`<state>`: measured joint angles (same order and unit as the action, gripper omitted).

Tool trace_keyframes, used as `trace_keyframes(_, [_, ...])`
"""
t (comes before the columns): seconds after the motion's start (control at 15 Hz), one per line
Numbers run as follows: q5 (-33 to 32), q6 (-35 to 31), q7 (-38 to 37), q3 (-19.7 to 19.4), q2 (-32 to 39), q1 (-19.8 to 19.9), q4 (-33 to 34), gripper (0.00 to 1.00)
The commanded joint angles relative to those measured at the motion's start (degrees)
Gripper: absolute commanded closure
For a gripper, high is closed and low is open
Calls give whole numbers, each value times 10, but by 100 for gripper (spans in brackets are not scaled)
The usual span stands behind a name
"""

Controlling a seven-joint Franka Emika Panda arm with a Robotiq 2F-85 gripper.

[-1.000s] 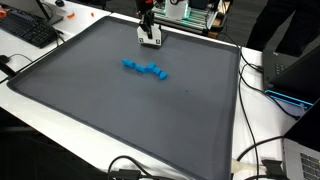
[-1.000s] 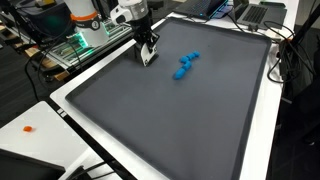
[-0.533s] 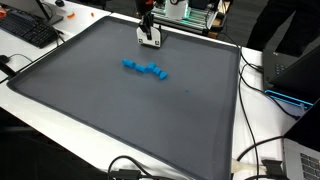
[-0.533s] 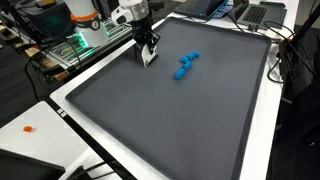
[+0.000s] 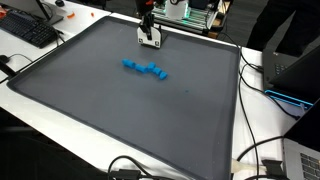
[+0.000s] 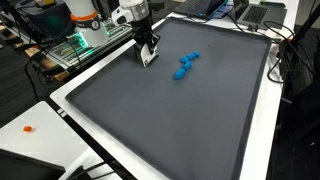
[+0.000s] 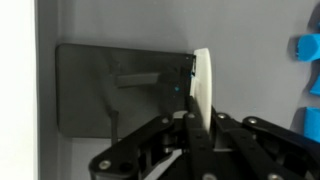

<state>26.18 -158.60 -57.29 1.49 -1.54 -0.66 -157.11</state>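
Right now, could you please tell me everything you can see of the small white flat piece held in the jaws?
The small white flat piece is thin and white with small black marks at its lower corners, perhaps plastic. The wrist view shows it edge-on as a narrow rounded sliver. It stands roughly upright, pinched between the black jaws, near one edge of the dark grey mat and apart from the row of blue blocks. Whether its lower edge touches the mat cannot be told.

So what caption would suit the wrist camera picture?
Pincer gripping a thin white piece edge-on over the grey mat, blue blocks at right.
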Motion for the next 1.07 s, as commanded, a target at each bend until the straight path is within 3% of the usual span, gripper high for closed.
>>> trace_keyframes(0.0, [-3,10,4,-1,0,-2,-1,57])
trace_keyframes(0.47, [-51,38,-2,-7,-40,8,4,4])
trace_keyframes(1.0, [-131,179,34,-6,-121,23,38,0])
